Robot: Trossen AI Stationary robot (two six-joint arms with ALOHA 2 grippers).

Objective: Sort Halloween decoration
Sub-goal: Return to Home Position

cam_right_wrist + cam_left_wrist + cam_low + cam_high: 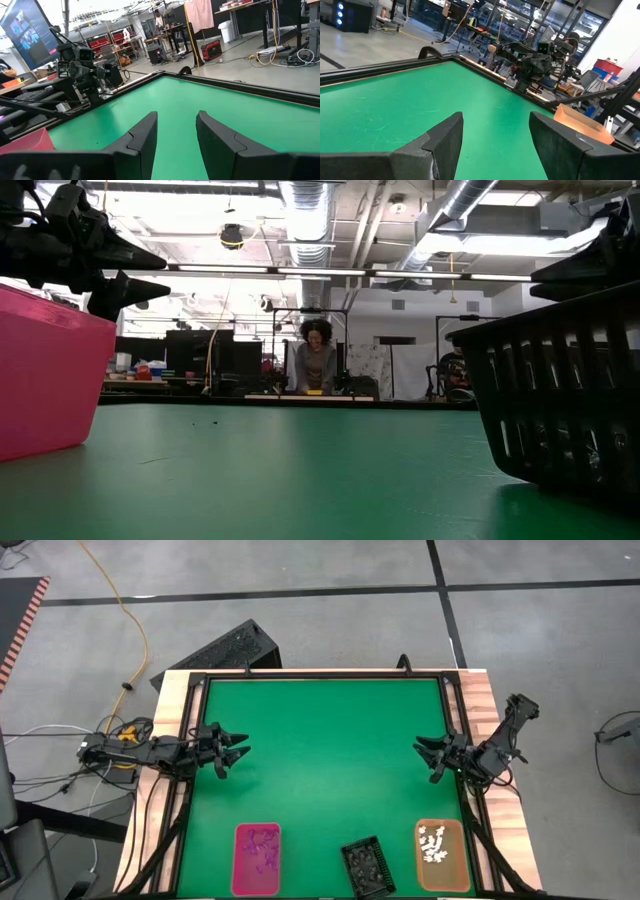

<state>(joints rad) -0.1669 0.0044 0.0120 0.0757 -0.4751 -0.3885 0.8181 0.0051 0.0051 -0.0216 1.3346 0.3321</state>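
Note:
Purple trinkets (262,845) lie in the pink tray (240,875) at the near edge. White trinkets (434,843) lie in the orange tray (456,875) near the right corner. Black ones sit in the black basket tray (365,865) between them. My left gripper (240,750) hovers open above the table's left side. My right gripper (422,752) hovers open above the right side. Both hold nothing. In the left wrist view the open left gripper (495,132) faces the right arm (530,57); in the right wrist view the right gripper (175,127) faces the left arm (82,67).
The green mat (320,750) has a raised black frame (320,674) around it. A person (316,360) stands far behind the table in the low view. The pink tray (40,370) and black basket (560,400) stand close to the low camera.

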